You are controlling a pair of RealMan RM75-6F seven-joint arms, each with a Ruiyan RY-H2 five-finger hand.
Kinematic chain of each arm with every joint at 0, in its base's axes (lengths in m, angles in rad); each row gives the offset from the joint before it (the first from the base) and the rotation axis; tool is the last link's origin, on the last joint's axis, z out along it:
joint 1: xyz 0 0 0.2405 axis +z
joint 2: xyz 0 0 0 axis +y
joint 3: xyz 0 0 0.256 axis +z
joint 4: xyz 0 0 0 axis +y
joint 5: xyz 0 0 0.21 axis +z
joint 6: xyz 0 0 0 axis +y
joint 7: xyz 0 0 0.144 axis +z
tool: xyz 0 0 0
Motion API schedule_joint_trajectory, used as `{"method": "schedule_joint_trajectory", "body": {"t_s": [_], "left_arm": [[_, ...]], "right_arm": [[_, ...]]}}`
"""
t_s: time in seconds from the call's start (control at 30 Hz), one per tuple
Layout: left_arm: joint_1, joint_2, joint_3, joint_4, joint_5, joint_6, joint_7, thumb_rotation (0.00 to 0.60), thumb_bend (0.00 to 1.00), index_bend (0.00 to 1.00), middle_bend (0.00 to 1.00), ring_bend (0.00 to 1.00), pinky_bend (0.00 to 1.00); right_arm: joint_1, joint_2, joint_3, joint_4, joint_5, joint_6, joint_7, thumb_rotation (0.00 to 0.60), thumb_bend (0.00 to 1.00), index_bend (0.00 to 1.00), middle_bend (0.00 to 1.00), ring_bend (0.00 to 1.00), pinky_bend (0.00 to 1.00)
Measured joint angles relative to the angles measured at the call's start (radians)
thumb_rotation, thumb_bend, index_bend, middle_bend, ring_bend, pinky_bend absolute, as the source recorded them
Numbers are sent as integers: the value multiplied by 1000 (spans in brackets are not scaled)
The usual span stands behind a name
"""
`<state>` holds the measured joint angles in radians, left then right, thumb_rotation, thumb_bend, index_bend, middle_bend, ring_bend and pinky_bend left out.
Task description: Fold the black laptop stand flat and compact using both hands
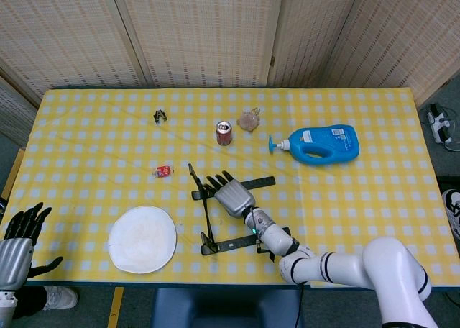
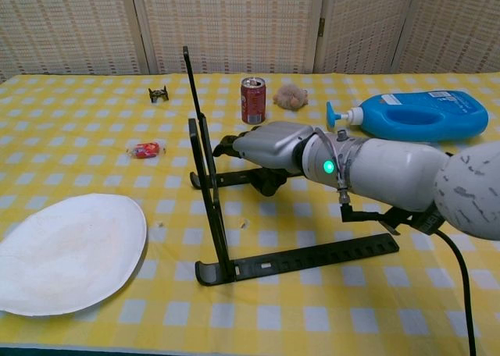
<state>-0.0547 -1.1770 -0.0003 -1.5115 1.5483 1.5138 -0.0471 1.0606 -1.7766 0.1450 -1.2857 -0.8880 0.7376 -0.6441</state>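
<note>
Two robot hands are appearing in the overhead picture, and only one is reaching the black laptop stand (image 1: 215,213). The stand is sitting near the front middle of the yellow checked table (image 1: 374,198), its two flat base rails lying on the cloth and its thin uprights rising at their left ends. The right hand (image 1: 231,196) is stretching in from the lower right above the far rail, with its dark fingertips (image 2: 228,144) lying side by side, extended toward the uprights; whether they are touching the frame, or closing on it, cannot be told from either view. A green light is glowing on the wrist behind it. The left hand (image 1: 18,245) is hanging off the table's near left corner, well apart from the stand, with its fingers spread and holding nothing. A white paper plate (image 1: 142,239) is lying just left of the stand, while a red soda can (image 1: 224,133) and a blue detergent bottle (image 1: 323,143) are resting farther back.
</note>
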Motion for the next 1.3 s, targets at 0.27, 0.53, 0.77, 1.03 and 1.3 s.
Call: {"method": "schedule_joint_trajectory", "body": {"t_s": [0.27,0.53,0.77,1.03,1.3], "left_arm": [[4,1,1,8,2,5,-14,600,134,23,14,3,0],[3,5,1,2,14,14,-13,600,134,22,14,3,0],[-3,12,1,-22,26,14,3,600,135,19,14,3,0],[-6,19,4,-43,31,11,20,600,134,14,14,2,0],[-8,21,5,-54,33,9,28,600,134,9,14,0,0]], "right_arm": [[-35,89,-21,-114,-66,49,30,600,787,0,0,11,0],[-131,303,-79,-397,-280,198,75,600,787,0,14,45,0],[-207,467,-142,-594,-535,308,129,600,787,0,51,53,0],[-249,590,-191,-713,-754,354,268,600,787,0,114,82,0],[-240,598,-184,-723,-812,298,345,600,787,17,180,119,0]]}}
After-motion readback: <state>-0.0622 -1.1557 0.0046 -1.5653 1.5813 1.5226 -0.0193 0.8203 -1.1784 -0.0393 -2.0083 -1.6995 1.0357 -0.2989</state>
